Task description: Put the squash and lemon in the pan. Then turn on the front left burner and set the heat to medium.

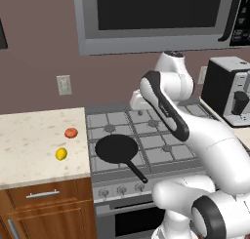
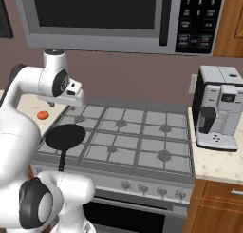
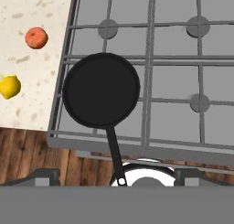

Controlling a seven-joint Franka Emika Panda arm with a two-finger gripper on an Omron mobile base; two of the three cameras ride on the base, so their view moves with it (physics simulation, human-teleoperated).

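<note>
On the front left burner (image 1: 117, 148) I see the pan (image 3: 101, 90), handle running toward the stove's front edge; squash (image 3: 36, 37) and lemon (image 3: 9, 87) on tabletop (image 1: 34, 135); claw state: cannot tell.

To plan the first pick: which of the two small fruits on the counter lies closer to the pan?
The squash, orange-red, lies closer to the pan; the yellow lemon sits farther left.

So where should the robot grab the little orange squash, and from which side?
Probably from straight above, with the fingers closing across its middle. The squash is a small rounded lump lying on the flat counter, with open space all round. The lemon sits apart from it, so it shouldn't get in the way.
</note>
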